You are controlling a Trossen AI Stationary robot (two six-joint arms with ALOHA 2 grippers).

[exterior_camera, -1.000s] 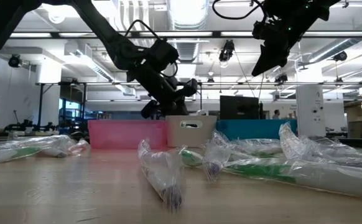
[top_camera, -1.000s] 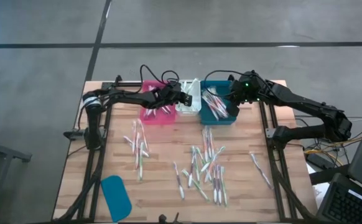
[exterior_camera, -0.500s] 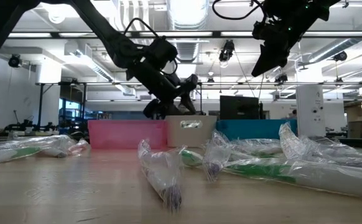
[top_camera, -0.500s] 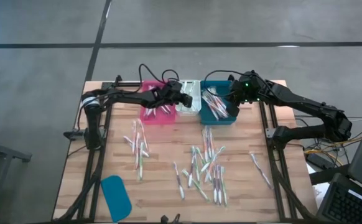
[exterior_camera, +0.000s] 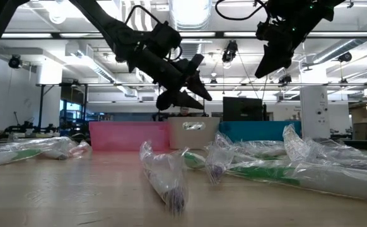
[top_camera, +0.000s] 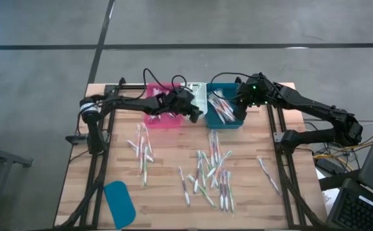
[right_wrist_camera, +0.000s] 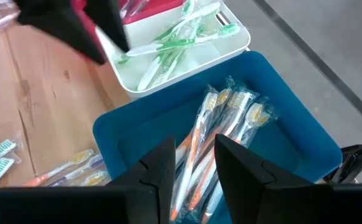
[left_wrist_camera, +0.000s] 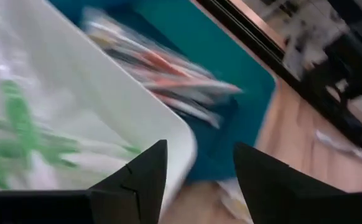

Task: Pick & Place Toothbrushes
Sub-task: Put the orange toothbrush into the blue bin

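Note:
Many wrapped toothbrushes [top_camera: 212, 170] lie loose on the wooden table, with a smaller group [top_camera: 141, 151] to their left. At the far edge stand a pink bin [top_camera: 157, 114], a white bin [top_camera: 200, 96] with green toothbrushes [right_wrist_camera: 168, 53] and a teal bin [top_camera: 225, 110] with orange ones [right_wrist_camera: 221, 134]. My left gripper [top_camera: 193, 114] hangs open above the white bin's near edge, nothing between its fingers [left_wrist_camera: 143, 177]. My right gripper [right_wrist_camera: 194, 165] is open above the teal bin, holding nothing.
A flat teal lid [top_camera: 119, 204] lies at the table's near left corner. One toothbrush lies apart toward the right edge. In the low view, wrapped toothbrushes [exterior_camera: 164, 173] lie in the foreground in front of the three bins.
My left gripper has opened above the white bin, then risen and drawn back toward the table's near edge while its wrist rolled. The right arm has kept still over the teal bin.

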